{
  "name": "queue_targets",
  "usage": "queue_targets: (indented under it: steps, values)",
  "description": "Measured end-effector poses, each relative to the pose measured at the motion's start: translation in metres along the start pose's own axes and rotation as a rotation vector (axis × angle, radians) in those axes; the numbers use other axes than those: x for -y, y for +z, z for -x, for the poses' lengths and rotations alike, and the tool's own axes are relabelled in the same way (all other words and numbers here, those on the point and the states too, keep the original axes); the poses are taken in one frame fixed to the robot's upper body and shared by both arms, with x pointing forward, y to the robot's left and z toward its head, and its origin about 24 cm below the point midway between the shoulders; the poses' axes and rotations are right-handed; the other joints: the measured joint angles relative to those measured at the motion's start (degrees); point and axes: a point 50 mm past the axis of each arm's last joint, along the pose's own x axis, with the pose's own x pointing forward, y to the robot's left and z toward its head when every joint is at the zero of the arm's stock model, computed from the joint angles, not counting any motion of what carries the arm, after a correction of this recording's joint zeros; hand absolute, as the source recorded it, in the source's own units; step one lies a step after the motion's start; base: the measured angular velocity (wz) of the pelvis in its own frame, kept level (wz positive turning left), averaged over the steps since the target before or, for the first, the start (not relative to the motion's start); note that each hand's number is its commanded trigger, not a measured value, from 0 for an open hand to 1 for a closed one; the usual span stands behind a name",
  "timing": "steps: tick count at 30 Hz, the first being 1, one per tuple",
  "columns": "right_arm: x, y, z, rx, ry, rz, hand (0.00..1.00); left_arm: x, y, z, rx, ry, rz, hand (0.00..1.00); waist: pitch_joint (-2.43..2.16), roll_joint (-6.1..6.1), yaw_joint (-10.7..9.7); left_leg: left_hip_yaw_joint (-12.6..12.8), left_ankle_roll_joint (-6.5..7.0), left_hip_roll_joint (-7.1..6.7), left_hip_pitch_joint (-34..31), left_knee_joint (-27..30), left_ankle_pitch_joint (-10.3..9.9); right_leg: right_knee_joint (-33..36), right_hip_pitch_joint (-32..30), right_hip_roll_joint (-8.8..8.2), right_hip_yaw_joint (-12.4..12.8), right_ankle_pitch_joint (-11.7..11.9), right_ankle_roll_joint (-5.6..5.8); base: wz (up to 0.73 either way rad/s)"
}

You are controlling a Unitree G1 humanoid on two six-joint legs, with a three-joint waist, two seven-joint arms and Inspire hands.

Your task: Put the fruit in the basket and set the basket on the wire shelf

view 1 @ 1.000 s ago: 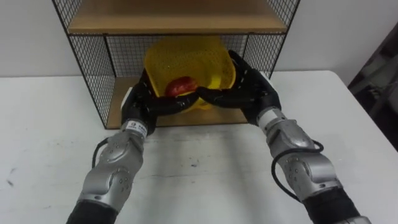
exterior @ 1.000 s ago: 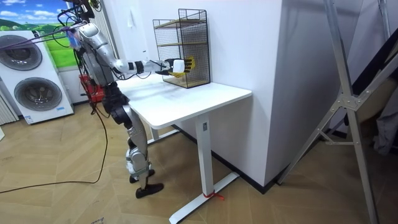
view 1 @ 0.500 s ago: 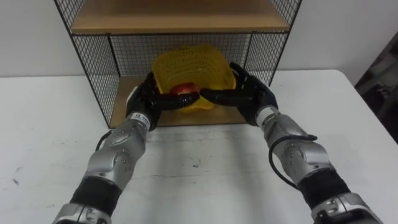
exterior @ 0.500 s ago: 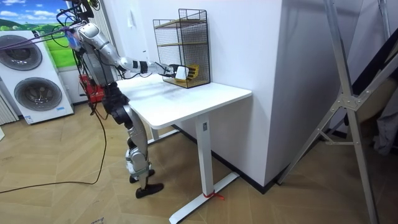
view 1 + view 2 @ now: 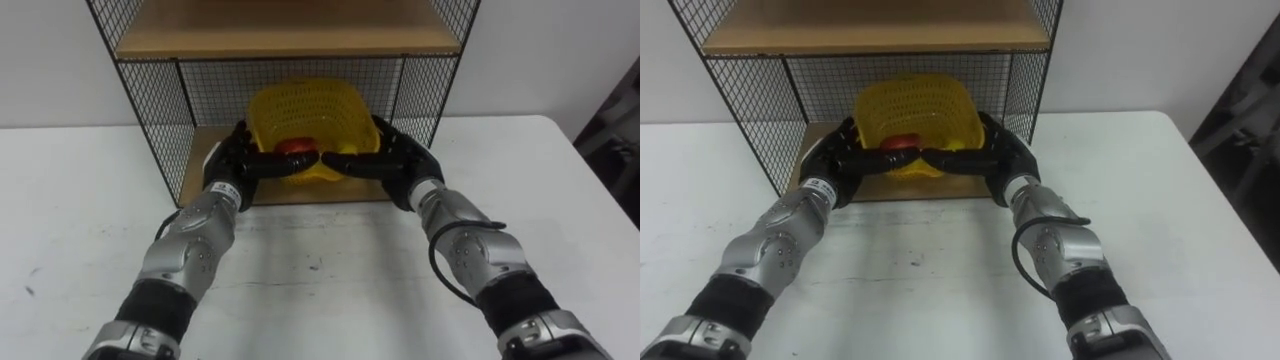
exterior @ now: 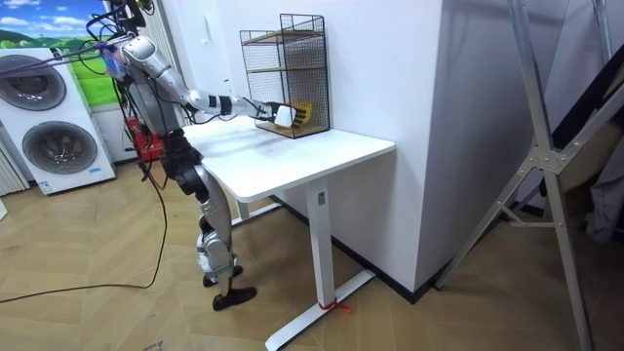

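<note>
Room view: robot stands at table (image 6: 322, 154), both arms stretched level to wire shelf (image 6: 289, 58). Left eye view: yellow basket (image 5: 305, 105) with red fruit (image 5: 292, 146) inside lower compartment; left hand (image 5: 238, 160) and right hand (image 5: 392, 160) flank it, fingers held straight across its front.

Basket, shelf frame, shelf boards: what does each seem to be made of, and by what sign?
The basket is probably yellow plastic, slightly glossy: a moulded lattice of small holes. The shelf frame looks like black coated metal wire: thin straight rods in a mesh. The shelf boards seem wood or wood-look laminate, matt: pale brown, flat edges.
</note>
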Motion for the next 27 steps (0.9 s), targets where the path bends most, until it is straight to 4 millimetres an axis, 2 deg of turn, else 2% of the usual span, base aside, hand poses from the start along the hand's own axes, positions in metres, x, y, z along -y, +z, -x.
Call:
queue_targets:
  steps: [5, 6, 7, 9, 14, 18, 27]
  values:
    - [0.003, 0.003, 0.0, 0.011, 0.001, -0.016, 0.0, -0.004, 0.003, 0.0, 0.006, 0.015, 0.007, 0.0, -0.1, -0.05, -0.1, -0.6, -0.05, -0.16, -0.3, 0.1, 0.0, 0.1, -0.2, -0.05, -0.3, -0.3, 0.07, 0.07]
    - [0.003, 0.004, 0.001, 0.014, -0.002, -0.016, 0.0, -0.005, 0.005, 0.0, 0.012, 0.028, 0.011, 0.0, -0.49, -0.09, -0.1, -0.9, -0.09, -0.19, -0.7, 0.1, 0.1, 0.1, -0.5, -0.05, -0.3, -0.3, 0.04, 0.09]
    - [0.003, 0.005, 0.001, 0.018, -0.006, -0.018, 0.0, -0.004, 0.009, 0.001, 0.026, 0.033, 0.014, 0.0, -0.69, -0.11, -0.1, -1.1, -0.11, -0.23, -0.9, 0.1, 0.1, 0.1, -0.7, -0.08, -0.5, -0.2, -0.04, 0.08]
    - [0.003, 0.008, 0.001, 0.03, -0.005, -0.016, 0.0, -0.003, 0.016, 0.002, 0.057, 0.045, 0.013, 0.0, -0.76, -0.13, -0.1, -1.2, -0.12, -0.26, -0.9, 0.0, 0.3, 0.2, -0.7, -0.17, -0.8, -0.1, -0.1, 0.03]
    - [-0.001, 0.022, 0.007, 0.103, 0.001, 0.061, 0.0, -0.002, 0.026, 0.008, 0.118, 0.06, -0.008, 0.0, -1.65, -0.36, 0.2, -1.1, -0.13, -0.6, 0.4, -2.0, 1.3, 0.5, -0.4, -0.74, -1.2, -0.3, -0.1, 0.0]
    - [-0.002, 0.031, 0.015, 0.161, 0.006, 0.129, 0.0, 0.0, 0.034, 0.016, 0.167, 0.051, -0.022, 0.0, -1.95, -0.77, 0.5, -0.9, -0.18, -0.68, 2.0, -2.5, 1.5, 0.9, 0.4, -0.81, -0.7, -0.7, -0.03, -0.02]
    - [-0.003, 0.034, 0.029, 0.217, 0.015, 0.187, 0.0, 0.003, 0.044, 0.037, 0.262, 0.013, -0.021, 0.0, -2.02, -0.92, 0.2, -0.8, -0.21, -0.64, 3.4, -3.2, 1.5, 0.1, 1.9, -0.69, -0.6, -1.0, 0.5, -0.01]
